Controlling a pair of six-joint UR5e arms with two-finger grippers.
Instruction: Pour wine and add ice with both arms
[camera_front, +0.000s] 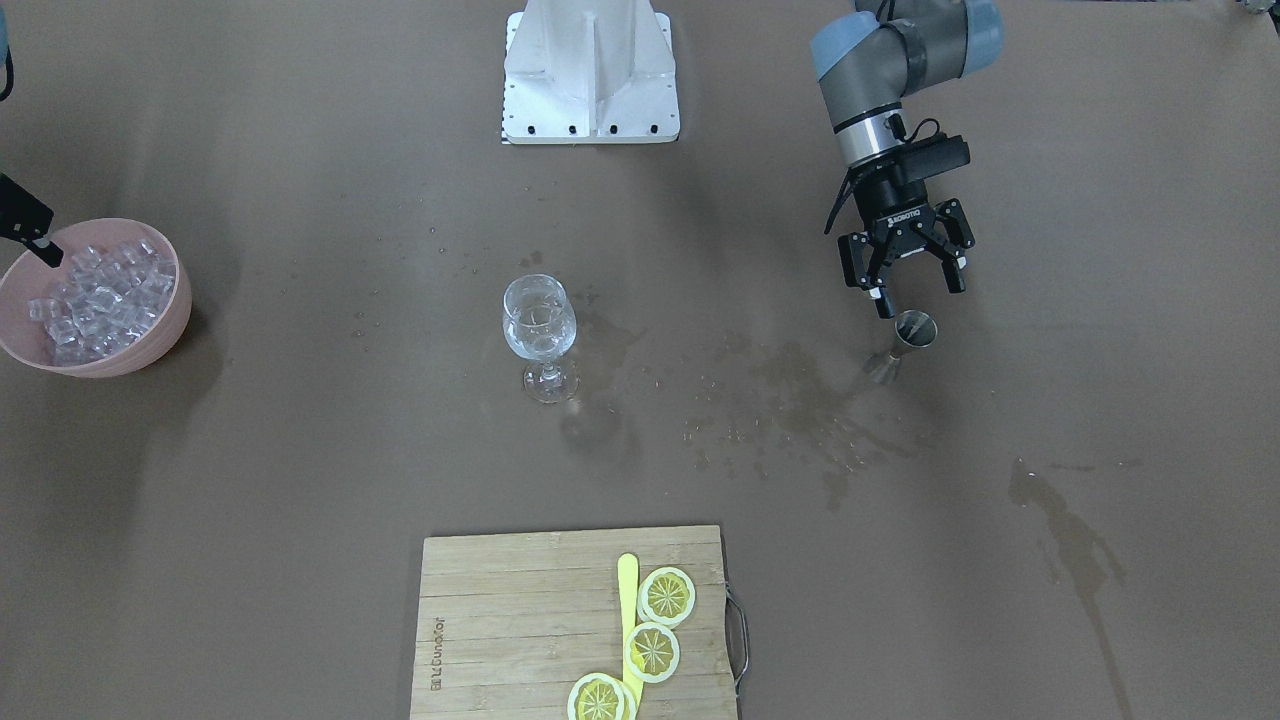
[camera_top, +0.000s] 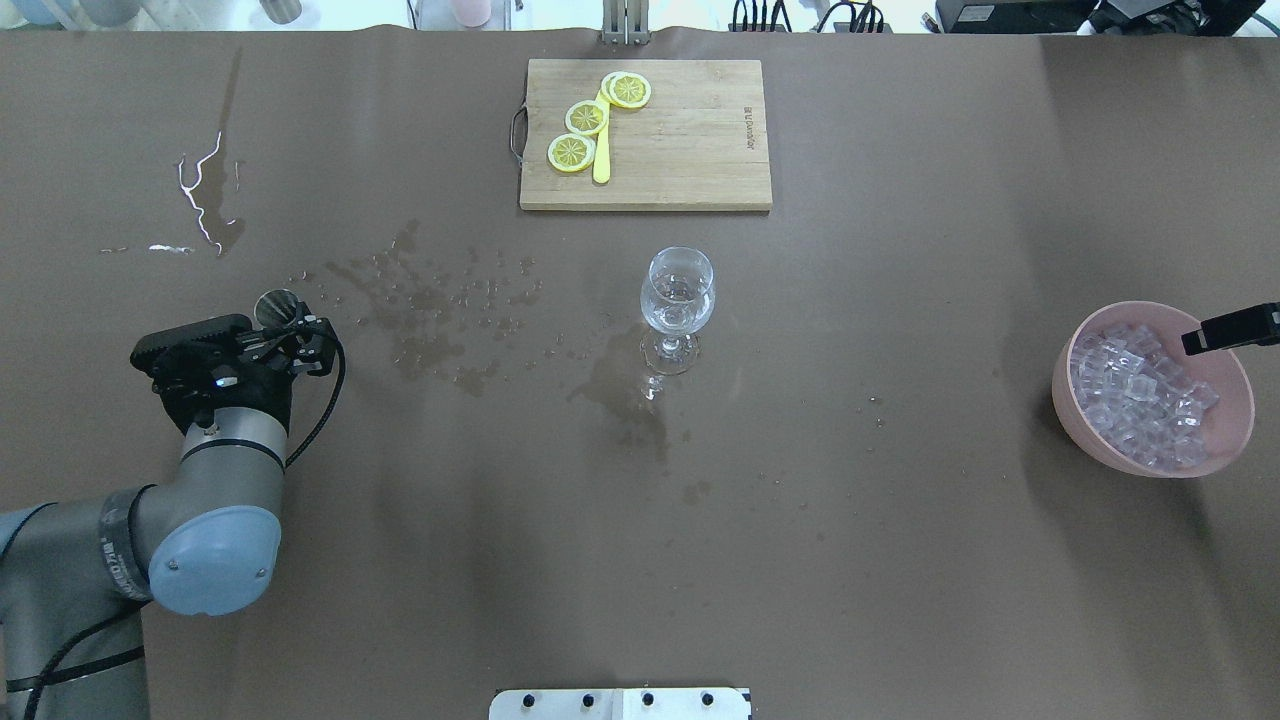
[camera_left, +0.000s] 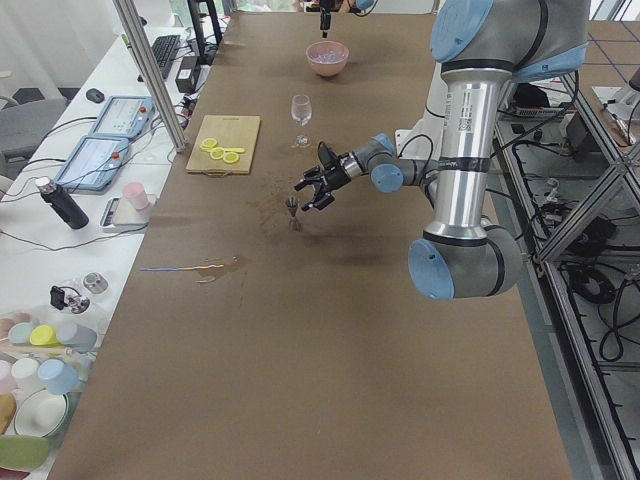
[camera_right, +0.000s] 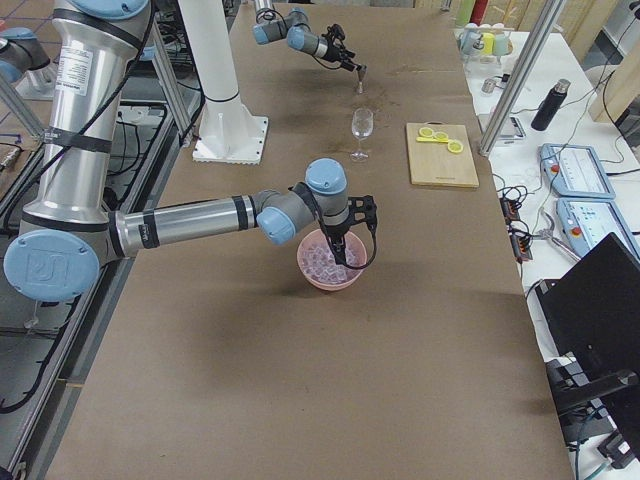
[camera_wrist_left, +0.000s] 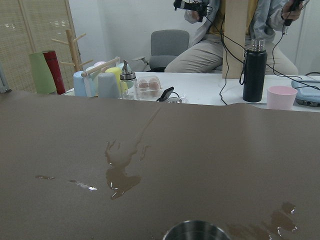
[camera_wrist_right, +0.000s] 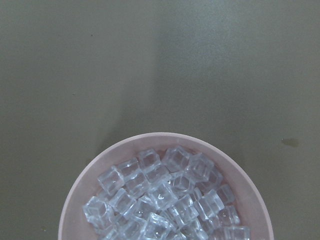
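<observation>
A clear wine glass stands mid-table with a little clear wine in its bowl. The ice is heaped in a pink bowl. My right gripper hangs just over the bowl's rim, mostly cut off by the frame edges, but it is open. My left gripper is open, empty, and sits close behind a small metal jigger standing upright on the table.
A wooden cutting board holds lemon slices and a yellow stick. Wet stains spread between jigger and glass, with a puddle farther out. The white pedestal stands at the robot's side. A person sits beyond the table in the left wrist view.
</observation>
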